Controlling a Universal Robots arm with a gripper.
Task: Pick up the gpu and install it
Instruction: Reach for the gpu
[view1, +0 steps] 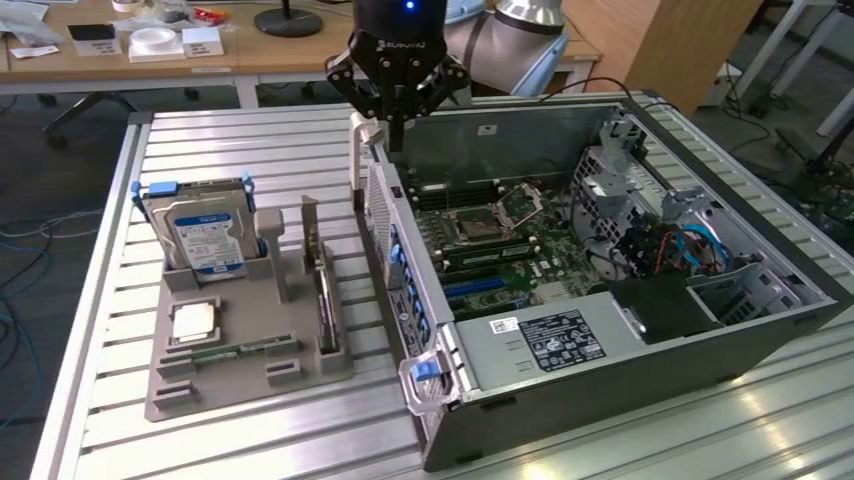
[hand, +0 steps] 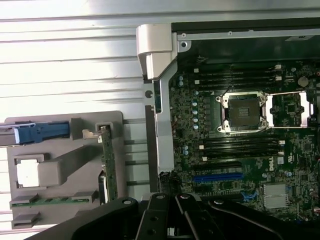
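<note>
Fingers on the gripper (view1: 396, 128) are pressed together, and nothing is held between them. The gripper hangs over the back edge of the computer case (view1: 747, 330), up above the table (view1: 240, 140) with its long metal strips. In the wrist view the black gripper (hand: 175, 220) sits over the edge of the case too.

The gpu (view1: 318, 275) is not picked up. It stands on its thin edge in a slot of the gray tray (view1: 174, 395), on the side of the tray closest to the case. From the wrist view the gpu (hand: 107, 165) looks like a thin green and dark strip. The gripper is well apart from it.

The tray holds other things as well. A hard drive (view1: 200, 235) with a blue label stands up in its own slot, with blue rails on its sides. A small silver square chip (view1: 196, 320) lies flat in a pocket. A narrow green memory stick (view1: 240, 350) stands on its long edge near it.

The case lies on its side with its cover off. Inside it is a green board (view1: 514, 245) with an open square socket (view1: 478, 225), blue slots (view1: 474, 290), blue cables (view1: 694, 245) and a black box (view1: 661, 305).
</note>
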